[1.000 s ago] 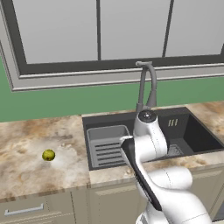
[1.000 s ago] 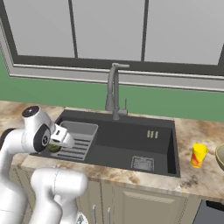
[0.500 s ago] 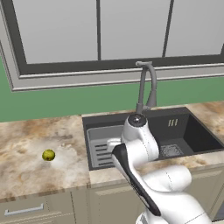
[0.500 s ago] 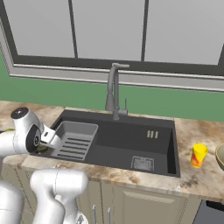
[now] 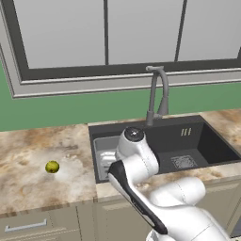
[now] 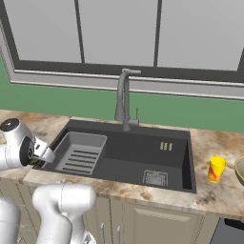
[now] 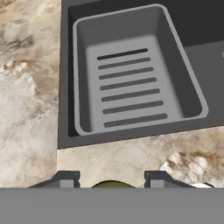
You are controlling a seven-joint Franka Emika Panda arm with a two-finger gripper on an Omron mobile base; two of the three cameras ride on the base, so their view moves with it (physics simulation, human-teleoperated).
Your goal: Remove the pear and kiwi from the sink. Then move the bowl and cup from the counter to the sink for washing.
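Note:
My gripper (image 7: 112, 179) is shut on the kiwi (image 7: 113, 185), whose dark olive top shows between the fingertips. In the right base view the gripper (image 6: 34, 157) hangs over the counter (image 6: 43, 177) at the front left corner of the sink (image 6: 143, 164). The grey ribbed tray (image 7: 131, 83) in the sink holds nothing. The yellow-green pear (image 5: 52, 166) lies on the counter (image 5: 28, 188) well left of the sink (image 5: 207, 146). A yellow cup (image 6: 217, 169) stands on the counter right of the sink. The tan bowl (image 6: 240, 170) shows beside it at the picture's edge.
A tall grey gooseneck faucet (image 6: 124, 102) rises behind the sink under a wide window. Pale cabinet fronts and a drawer handle (image 5: 26, 227) run below the counter. The marbled counter (image 7: 26, 109) spreads out left of the sink rim.
The arm has swung left, carrying the kiwi from above the tray to over the counter strip at the sink's front left corner. The pear, cup and bowl have stayed put.

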